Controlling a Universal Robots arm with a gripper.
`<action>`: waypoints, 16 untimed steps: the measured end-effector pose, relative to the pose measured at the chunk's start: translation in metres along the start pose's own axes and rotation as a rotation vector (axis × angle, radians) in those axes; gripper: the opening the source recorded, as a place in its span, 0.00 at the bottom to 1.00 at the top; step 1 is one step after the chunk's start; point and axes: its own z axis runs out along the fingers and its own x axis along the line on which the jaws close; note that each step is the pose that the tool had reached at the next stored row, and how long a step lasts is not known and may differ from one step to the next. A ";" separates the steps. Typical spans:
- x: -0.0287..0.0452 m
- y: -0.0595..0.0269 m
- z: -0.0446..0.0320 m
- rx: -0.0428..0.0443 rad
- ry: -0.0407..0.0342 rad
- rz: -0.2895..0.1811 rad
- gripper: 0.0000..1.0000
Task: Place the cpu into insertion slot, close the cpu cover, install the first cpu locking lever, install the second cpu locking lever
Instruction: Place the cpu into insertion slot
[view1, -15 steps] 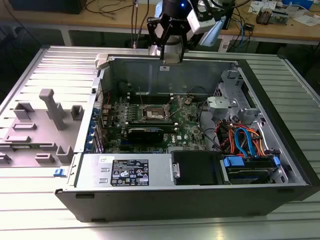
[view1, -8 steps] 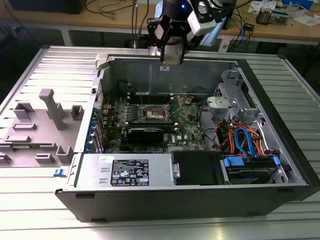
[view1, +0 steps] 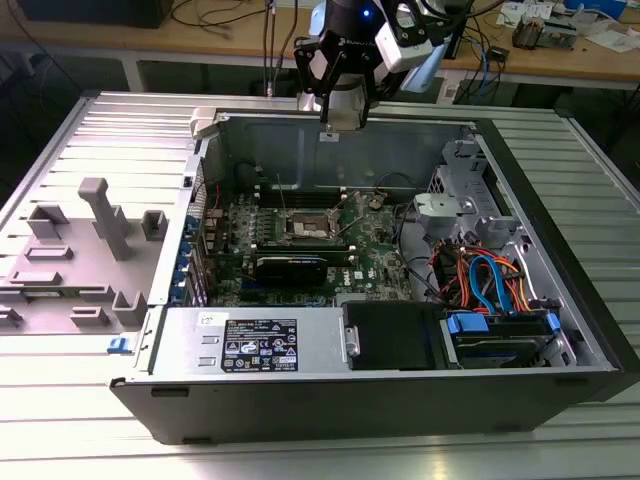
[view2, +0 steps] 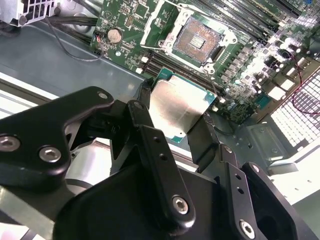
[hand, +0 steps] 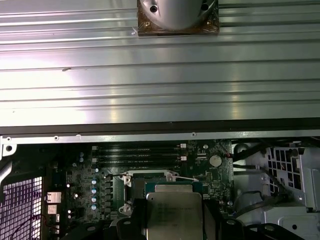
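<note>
Black hinged linkages of the gripper (view2: 175, 114) sit closest in the second wrist view, and its two fingers (view2: 145, 95) are pressed against opposite edges of the cpu (view2: 181, 106), a flat square chip with a dull grey metal lid and a thin green border, so the chip is clamped and carried clear of the board. Faint marking shows on the lid in the first wrist view, too dim to read. Beyond the chip lies the insertion slot (view2: 200, 40), a square socket with a silvery rim and a dark, uncovered contact field, set in the green motherboard (view2: 240, 75) near the far wall of the open computer case (view1: 560, 390) as the exterior view shows it. Long black memory slots (view2: 250, 20) run beside the socket, and a round silver coin cell (view2: 115, 35) sits near the board's edge. In the exterior view the arm hangs above the case's far wall, well apart from the socket. A black graphics card (view1: 290, 265) lies across the board nearer the case's front edge. On the grey power supply box (view1: 250, 345) along that front edge there is a black-and-white label (view1: 258, 346) and a small white sticker (view1: 212, 319); their print is too small to make out. Blue and orange cables (view1: 490, 280) fill the case's corner on the exterior view's right, and a grey moulded fixture tray (view1: 85, 250) rests on the ribbed metal table (view1: 590, 440) beside the case, on the exterior view's left.
</note>
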 end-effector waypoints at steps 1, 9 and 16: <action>0.0000 -0.0001 0.0000 0.0000 0.0000 0.000 0.54; -0.0001 -0.0016 -0.0001 0.0000 0.0000 0.000 0.54; -0.0001 -0.0064 -0.0005 -0.0001 0.0000 0.000 0.54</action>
